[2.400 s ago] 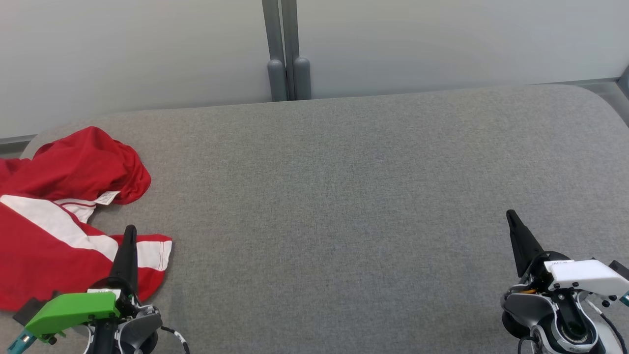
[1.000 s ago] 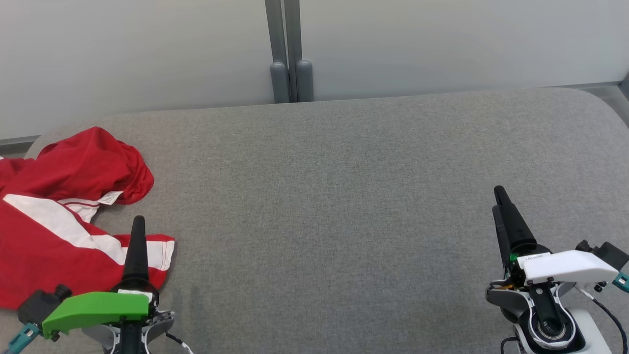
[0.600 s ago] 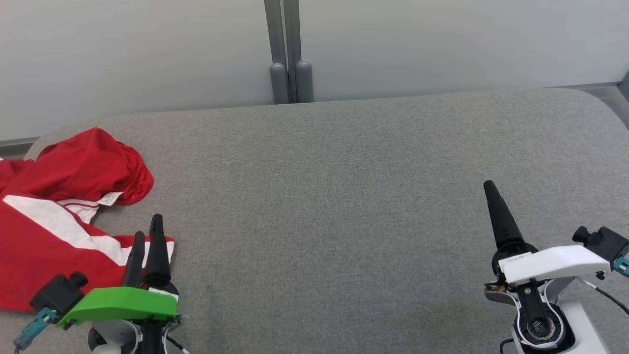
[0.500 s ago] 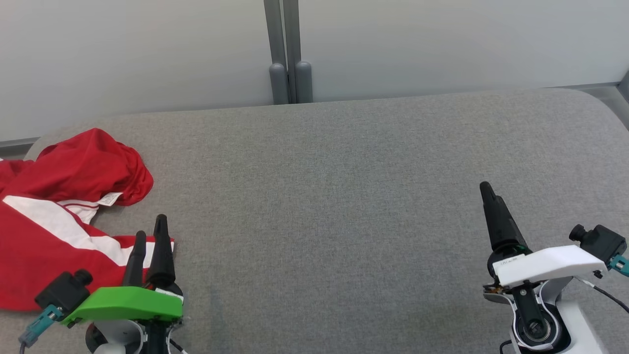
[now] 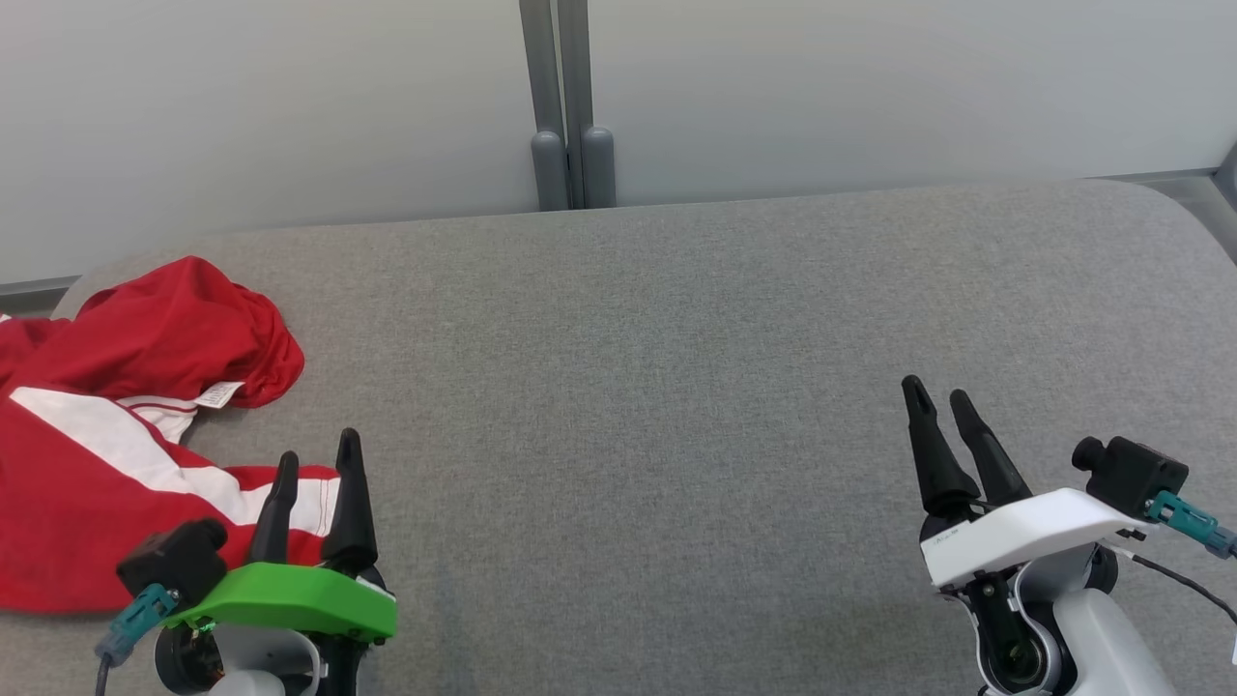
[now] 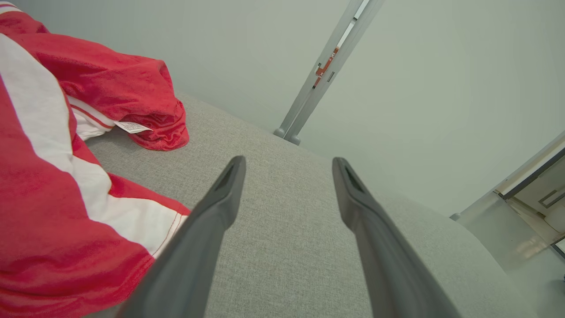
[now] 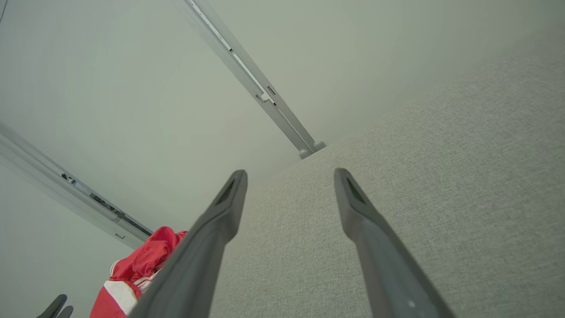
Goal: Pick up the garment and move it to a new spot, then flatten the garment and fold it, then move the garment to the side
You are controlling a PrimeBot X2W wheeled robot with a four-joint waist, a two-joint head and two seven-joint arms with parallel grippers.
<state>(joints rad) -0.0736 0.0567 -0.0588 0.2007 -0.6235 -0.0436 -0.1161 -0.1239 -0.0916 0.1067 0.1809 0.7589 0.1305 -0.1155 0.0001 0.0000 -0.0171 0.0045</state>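
Left gripper [image 5: 317,445] and right gripper [image 5: 935,387] both stand spread and empty, and the crumpled red-and-white garment [image 5: 97,522], just left of the left fingers, is judged light, limp and bunch-prone, best pinched at the near white-banded hem [image 6: 167,225].

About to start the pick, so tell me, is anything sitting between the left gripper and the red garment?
Nothing visible does. The open left gripper sits at the near hem of the garment, one of its fingers overlapping the striped edge in the head view; grey padded surface lies around them.
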